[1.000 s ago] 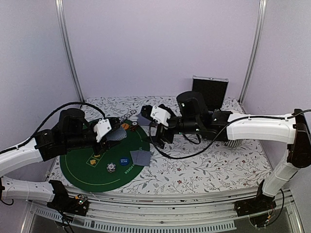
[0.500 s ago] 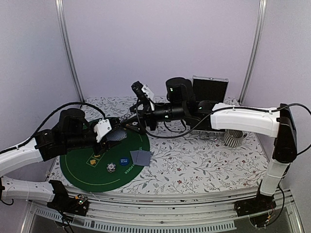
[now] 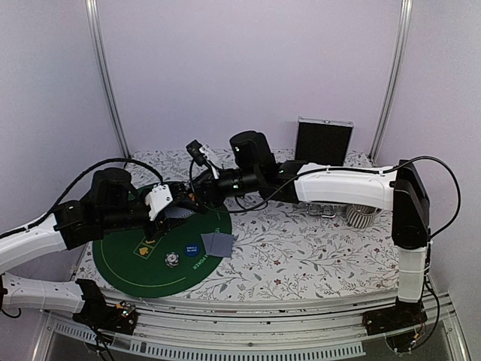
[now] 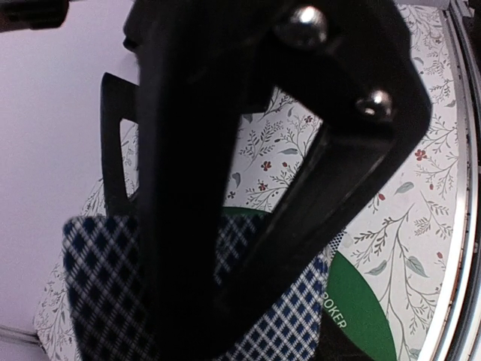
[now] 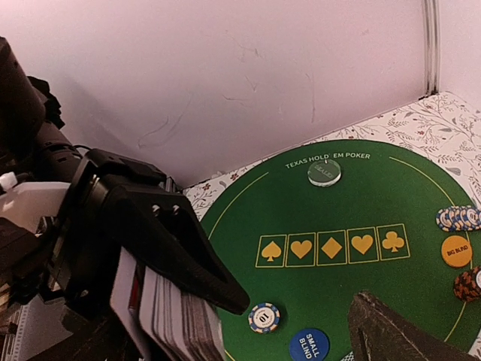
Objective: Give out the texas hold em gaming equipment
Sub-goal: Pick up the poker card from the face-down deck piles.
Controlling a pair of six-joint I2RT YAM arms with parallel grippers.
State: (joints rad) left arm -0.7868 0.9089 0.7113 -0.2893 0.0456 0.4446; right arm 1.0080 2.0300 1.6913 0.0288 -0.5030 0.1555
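Black left gripper (image 3: pixel 177 206): clamped on blue-checked deck of cards (image 4: pixel 98 301), over green mat (image 5: pixel 338 218). Right gripper (image 3: pixel 192 194): jaws wide, nothing between, just beside that deck. On mat under right gripper: striped chip (image 5: pixel 264 317), blue disc (image 5: pixel 309 344). Farther out: orange disc (image 5: pixel 456 250), row of chips (image 5: pixel 458 218). Two loose cards (image 3: pixel 218 243) at mat edge, on near side of both grippers.

one green mat (image 3: pixel 120 265), one deck (image 5: pixel 176 320), two loose cards (image 3: pixel 218 243), one blue disc (image 3: pixel 192 250), one orange disc (image 5: pixel 456 250) — one case (image 3: pixel 324 143)
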